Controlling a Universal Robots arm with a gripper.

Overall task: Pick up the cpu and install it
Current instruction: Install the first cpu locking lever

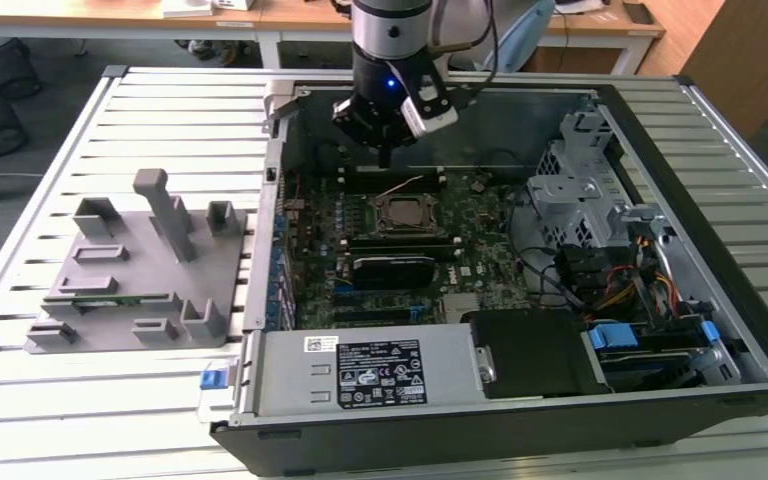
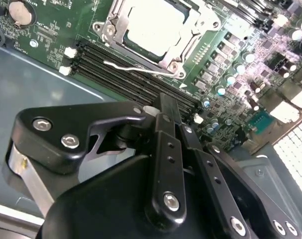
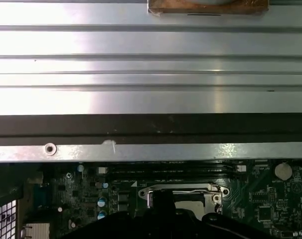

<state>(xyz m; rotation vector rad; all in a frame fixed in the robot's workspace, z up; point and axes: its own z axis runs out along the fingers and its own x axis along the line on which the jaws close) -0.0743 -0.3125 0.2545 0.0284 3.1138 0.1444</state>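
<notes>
One gripper hangs above the motherboard in the exterior view, fingers drawn narrow, holding nothing. In the second wrist view the cpu lies seated in its socket; any lowering should stay square. The first wrist view shows the ribbed metal table beyond the case.

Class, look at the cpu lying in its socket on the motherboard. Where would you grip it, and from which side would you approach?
Grip the cpu by two opposite thin edges, coming straight down from above. It lies flat, silver top up, and the metal socket frame rings it, so a sideways approach looks blocked. How much edge stands free cannot be told.
</notes>
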